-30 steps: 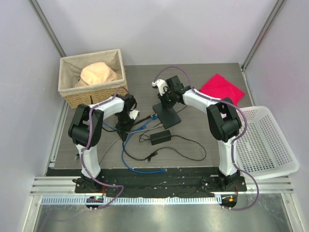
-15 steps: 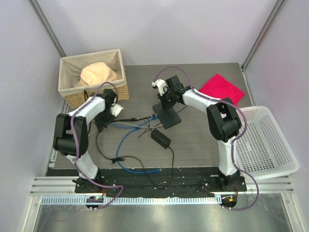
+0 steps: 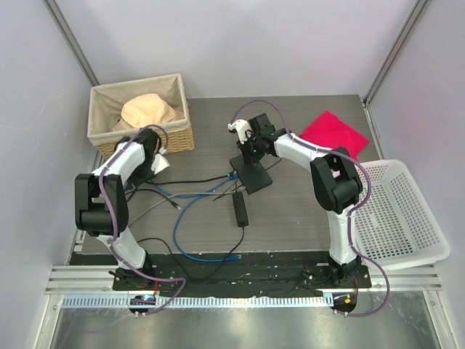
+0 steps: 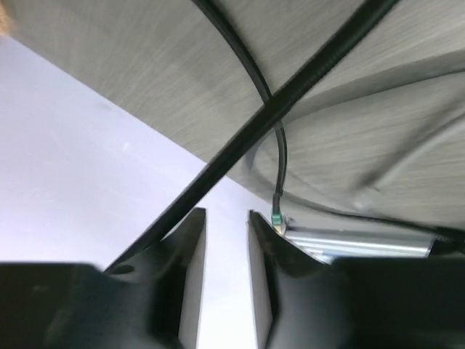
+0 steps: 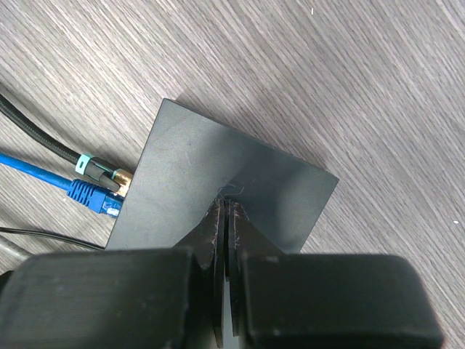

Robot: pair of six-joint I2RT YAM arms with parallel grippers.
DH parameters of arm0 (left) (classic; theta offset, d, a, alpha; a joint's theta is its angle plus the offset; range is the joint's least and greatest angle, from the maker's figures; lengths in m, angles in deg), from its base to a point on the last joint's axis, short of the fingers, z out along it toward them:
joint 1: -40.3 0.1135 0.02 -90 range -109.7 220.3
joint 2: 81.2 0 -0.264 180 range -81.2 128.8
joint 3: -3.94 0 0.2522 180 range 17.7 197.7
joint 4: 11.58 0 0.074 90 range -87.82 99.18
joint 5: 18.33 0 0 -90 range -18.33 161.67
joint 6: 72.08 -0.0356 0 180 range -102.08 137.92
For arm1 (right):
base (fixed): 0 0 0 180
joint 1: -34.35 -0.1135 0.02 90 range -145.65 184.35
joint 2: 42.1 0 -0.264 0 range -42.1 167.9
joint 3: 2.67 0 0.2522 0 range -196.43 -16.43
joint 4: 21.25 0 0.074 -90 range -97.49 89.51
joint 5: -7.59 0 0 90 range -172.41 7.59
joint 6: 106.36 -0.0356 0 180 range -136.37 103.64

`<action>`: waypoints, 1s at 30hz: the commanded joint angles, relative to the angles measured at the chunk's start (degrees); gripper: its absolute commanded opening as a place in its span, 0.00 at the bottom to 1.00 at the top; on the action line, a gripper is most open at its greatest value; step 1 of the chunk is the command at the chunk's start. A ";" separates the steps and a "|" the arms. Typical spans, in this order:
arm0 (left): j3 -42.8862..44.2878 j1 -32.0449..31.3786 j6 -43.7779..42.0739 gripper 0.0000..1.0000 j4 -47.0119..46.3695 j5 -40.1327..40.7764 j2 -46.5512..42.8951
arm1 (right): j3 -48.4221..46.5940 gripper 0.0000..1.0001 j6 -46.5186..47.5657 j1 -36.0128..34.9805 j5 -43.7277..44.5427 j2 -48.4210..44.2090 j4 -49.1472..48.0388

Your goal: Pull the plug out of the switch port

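The flat black switch (image 3: pixel 251 176) (image 5: pixel 218 182) lies mid-table. My right gripper (image 3: pixel 251 154) (image 5: pixel 227 205) is shut, its tips pressed down on the switch's top. A blue plug (image 5: pixel 93 196) and a thick black cable's plug (image 5: pixel 102 174) sit in the switch's left edge. My left gripper (image 3: pixel 156 161) (image 4: pixel 227 218) is far to the left by the wicker basket, jaws a little apart with nothing between them. A thin black cable ending in a green-tipped plug (image 4: pixel 276 217) hangs loose beside its right finger (image 4: pixel 263 276).
A wicker basket (image 3: pixel 102 138) holding a tan cloth stands at back left. A narrow black adapter brick (image 3: pixel 240 209) and loops of blue cable (image 3: pixel 190 218) and black cable spread across the front middle. A pink cloth (image 3: pixel 334 131) and a white mesh basket (image 3: pixel 407 211) are at the right.
My left arm has swung left toward the wicker basket, dragging cables and the adapter brick with it; its jaws have parted. The right gripper has stayed on the switch.
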 commanded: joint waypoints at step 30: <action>42.55 -19.12 46.61 0.50 -7.74 -60.97 32.66 | 4.24 0.01 1.63 0.03 -0.80 -2.69 10.85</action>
